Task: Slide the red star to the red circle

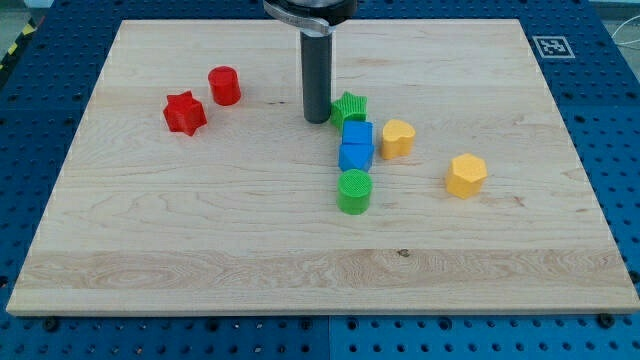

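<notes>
The red star lies on the wooden board at the view's upper left. The red circle stands just up and to the right of it, with a small gap between them. My tip rests on the board near the middle top, well to the right of both red blocks. It is right beside the left edge of the green star.
Below the green star sit two blue blocks, stacked in a column, then a green circle. A yellow heart lies right of the blue blocks. A yellow hexagon lies farther right. The board has blue pegboard around it.
</notes>
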{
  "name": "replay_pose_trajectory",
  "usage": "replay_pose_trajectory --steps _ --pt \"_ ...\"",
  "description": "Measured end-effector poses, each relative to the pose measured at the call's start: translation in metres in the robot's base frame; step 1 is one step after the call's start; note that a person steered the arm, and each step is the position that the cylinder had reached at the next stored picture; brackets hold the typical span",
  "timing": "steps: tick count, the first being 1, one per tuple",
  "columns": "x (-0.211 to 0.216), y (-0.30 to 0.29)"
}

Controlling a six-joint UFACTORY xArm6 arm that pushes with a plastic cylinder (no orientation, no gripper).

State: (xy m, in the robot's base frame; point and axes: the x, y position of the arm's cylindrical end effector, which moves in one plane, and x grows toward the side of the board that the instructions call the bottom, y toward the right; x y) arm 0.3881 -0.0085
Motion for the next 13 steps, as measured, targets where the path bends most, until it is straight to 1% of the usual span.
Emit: replay_pose_trajectory --steps 3,8,13 --pt "0.016 -0.001" --pt "0.016 -0.012" --pt "0.04 -0.091"
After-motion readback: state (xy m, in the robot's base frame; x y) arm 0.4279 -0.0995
